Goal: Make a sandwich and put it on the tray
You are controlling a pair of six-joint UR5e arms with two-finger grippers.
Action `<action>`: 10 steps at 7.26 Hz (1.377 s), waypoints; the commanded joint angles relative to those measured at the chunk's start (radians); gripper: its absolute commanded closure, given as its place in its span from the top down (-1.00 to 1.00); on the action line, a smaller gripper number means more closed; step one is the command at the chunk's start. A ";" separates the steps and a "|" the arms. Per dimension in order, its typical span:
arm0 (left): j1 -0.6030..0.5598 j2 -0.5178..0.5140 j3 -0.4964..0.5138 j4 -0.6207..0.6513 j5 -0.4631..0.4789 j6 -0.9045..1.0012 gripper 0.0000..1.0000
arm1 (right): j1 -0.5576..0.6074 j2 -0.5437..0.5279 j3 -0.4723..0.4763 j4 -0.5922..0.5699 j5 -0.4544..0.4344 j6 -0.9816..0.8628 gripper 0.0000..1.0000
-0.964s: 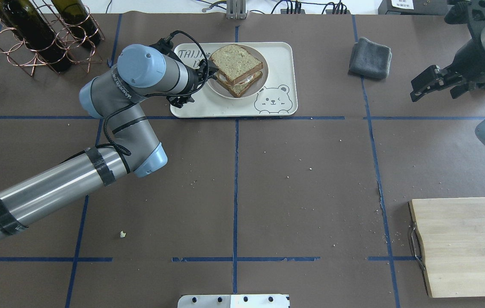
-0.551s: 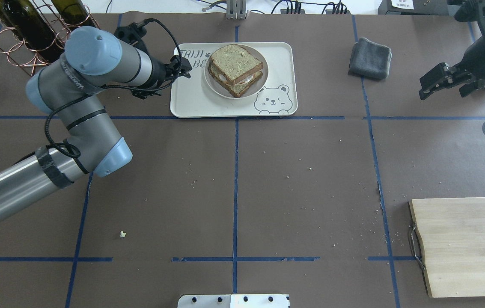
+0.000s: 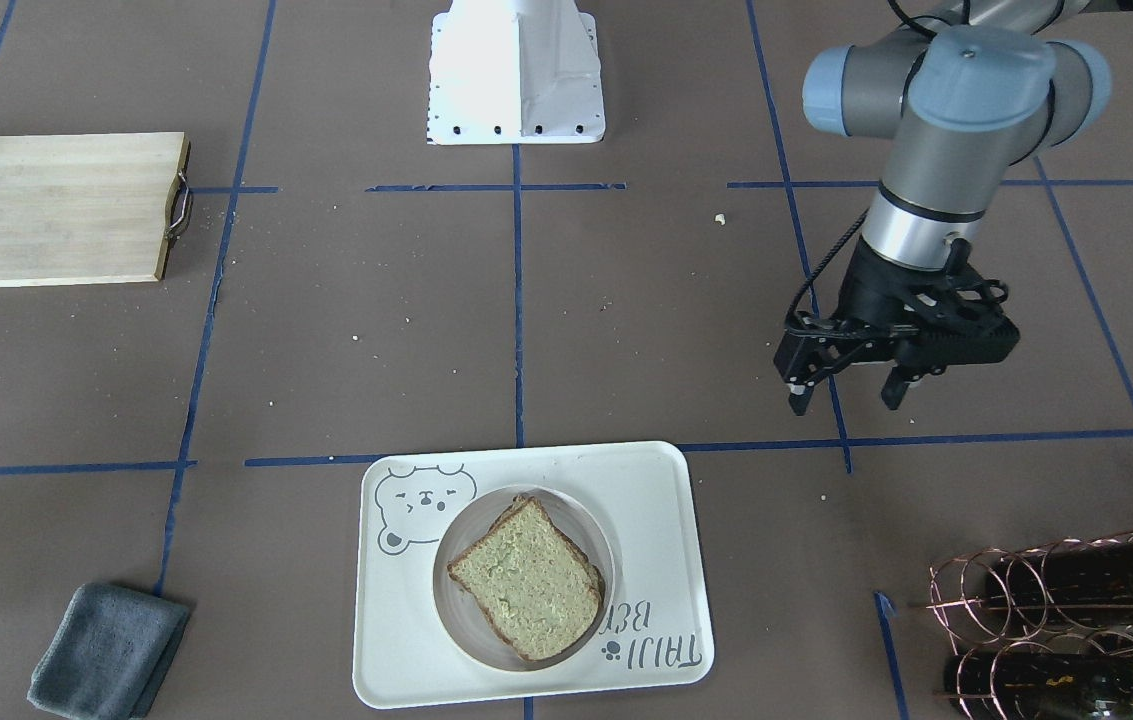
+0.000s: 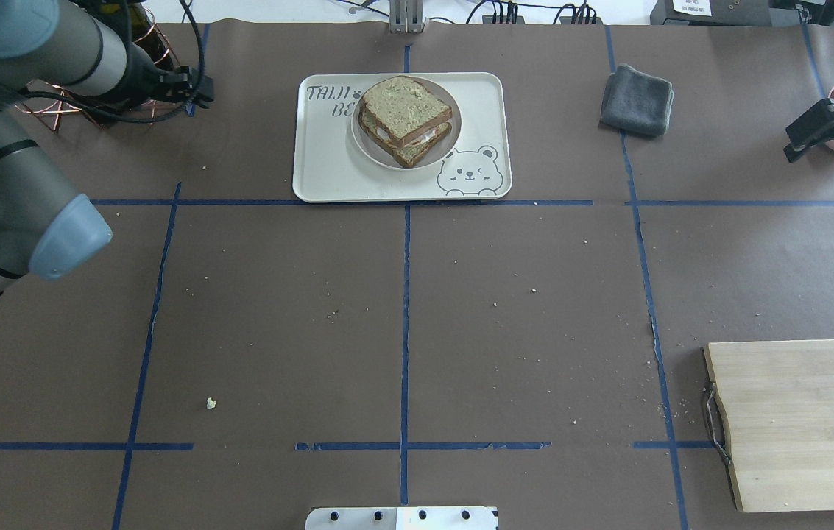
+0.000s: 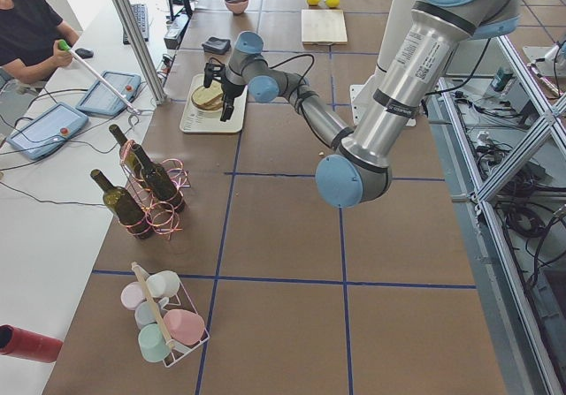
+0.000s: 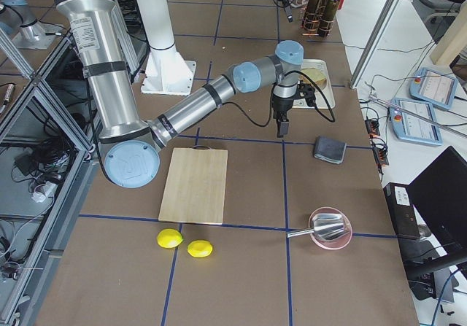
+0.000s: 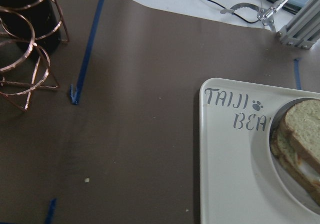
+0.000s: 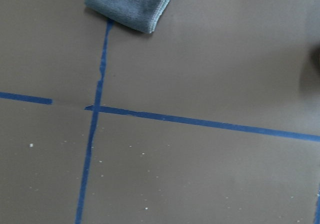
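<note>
Count on table point(image 4: 461, 309): tray point(image 4: 479, 103) ×1. Round plate point(image 4: 372, 152) ×1. Sandwich point(image 4: 405, 125) ×1, with 2 bread slices point(image 4: 408, 107) showing. Grey cloth point(image 4: 636, 100) ×1. Wooden cutting board point(image 4: 807, 423) ×1. Lemons point(image 6: 169, 238) ×2. Pink bowl point(image 6: 343, 240) ×1, with 1 metal scoop point(image 6: 321, 227) in it. Wine bottles point(image 5: 119, 205) ×3 in the exterior left view, in 1 copper wire rack point(image 5: 166, 220). Pastel cups point(image 5: 181, 324) ×5, grouped together. Robot arms point(image 3: 926, 140) ×2, one hand each: left hand point(image 3: 846, 400), right hand point(image 6: 281, 127).
</note>
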 commanded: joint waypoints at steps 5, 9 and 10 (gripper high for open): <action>-0.358 0.151 -0.008 0.034 -0.302 0.594 1.00 | 0.191 -0.043 -0.162 0.016 0.085 -0.310 1.00; -0.355 0.267 0.076 -0.108 -0.299 0.596 1.00 | 0.199 -0.074 -0.173 0.025 0.080 -0.302 1.00; -0.375 0.274 0.116 -0.114 -0.296 0.597 1.00 | 0.202 -0.095 -0.176 0.024 0.085 -0.304 1.00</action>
